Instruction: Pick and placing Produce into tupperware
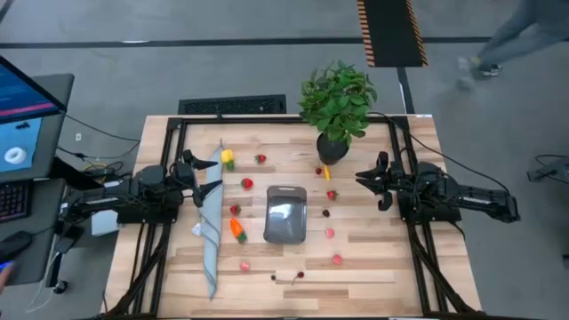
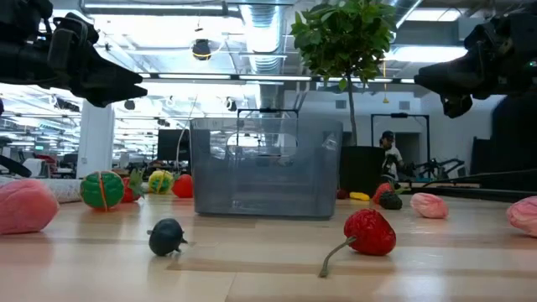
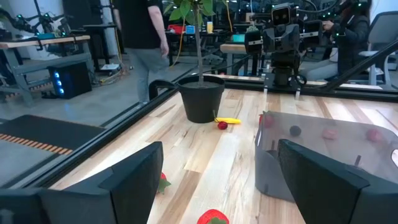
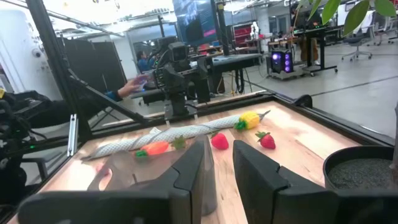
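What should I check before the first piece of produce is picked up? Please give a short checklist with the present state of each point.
1. Container stands upright at the table centre, no lid on it: ok.
2. Container has room inside, no piece visible in it: ok.
3. Left gripper open and holding nothing: ok.
4. Right gripper free, fingers narrowly apart with nothing between them: ok.
5. A piece within easy reach: the carrot lies just left of the container, beside the grey cloth: ok.
6. The potted plant stands just behind the yellow piece; its leaves are high up and do not block a grasp there: ok.
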